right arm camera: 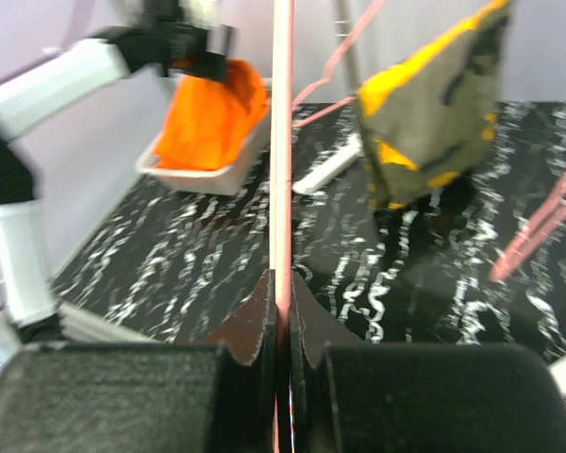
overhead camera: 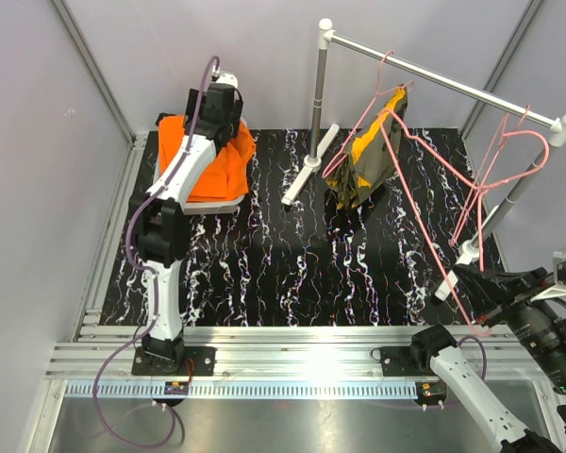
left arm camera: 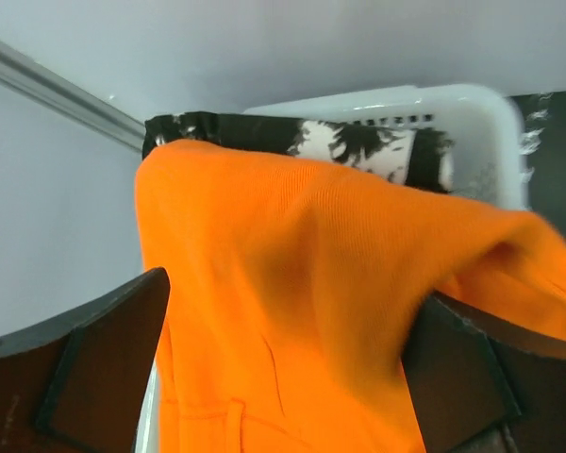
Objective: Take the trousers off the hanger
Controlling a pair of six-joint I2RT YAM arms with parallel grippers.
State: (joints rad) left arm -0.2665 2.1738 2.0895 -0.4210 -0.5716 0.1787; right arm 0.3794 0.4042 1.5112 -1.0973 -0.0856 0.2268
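The plain orange trousers (overhead camera: 212, 160) lie heaped in a white basket (overhead camera: 228, 200) at the back left. My left gripper (overhead camera: 222, 99) hovers over them, jaws wide open around the orange cloth (left arm camera: 292, 283). Black white-speckled cloth (left arm camera: 358, 151) shows under the orange. The camouflage trousers (overhead camera: 370, 156) hang from a pink hanger (overhead camera: 424, 226) on the rail. My right gripper (overhead camera: 474, 316) is shut on another, empty hanger's long bar (right arm camera: 282, 142), at the front right. The camouflage trousers (right arm camera: 434, 104) also show in the right wrist view.
A white rail (overhead camera: 453, 80) on two posts (overhead camera: 316, 104) crosses the back right. A third, empty pink hanger (overhead camera: 509, 156) hangs near its right end. The mat (overhead camera: 302, 274) is black with white marks. Grey walls close in on the left and back.
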